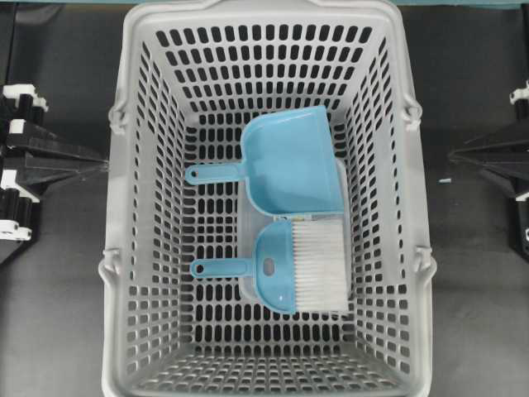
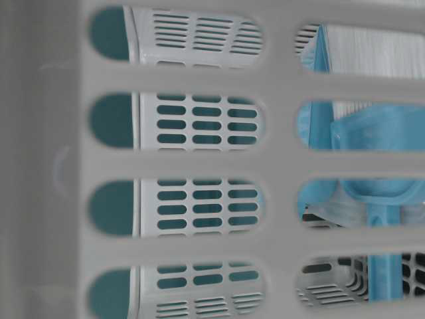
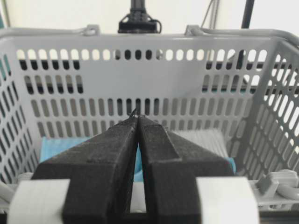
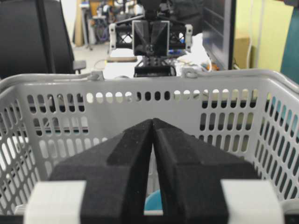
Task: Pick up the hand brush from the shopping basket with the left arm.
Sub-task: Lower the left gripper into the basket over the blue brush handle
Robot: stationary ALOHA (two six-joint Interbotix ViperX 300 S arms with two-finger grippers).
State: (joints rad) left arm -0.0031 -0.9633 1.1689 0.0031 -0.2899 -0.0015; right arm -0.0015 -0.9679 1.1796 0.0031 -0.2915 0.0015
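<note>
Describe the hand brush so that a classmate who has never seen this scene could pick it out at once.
Find the large light-grey slotted plastic basket. On its floor lie two light-blue plastic tools, handles pointing left. The hand brush is the lower one in the overhead view: only it has white bristles, unlike the bare light-blue dustpan.

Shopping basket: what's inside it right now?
Inside the shopping basket: a light-blue dustpan and the hand brush, handles pointing left in the overhead view. Both lie on a clear, flat thing that they mostly cover, so I can't tell what it is.
</note>
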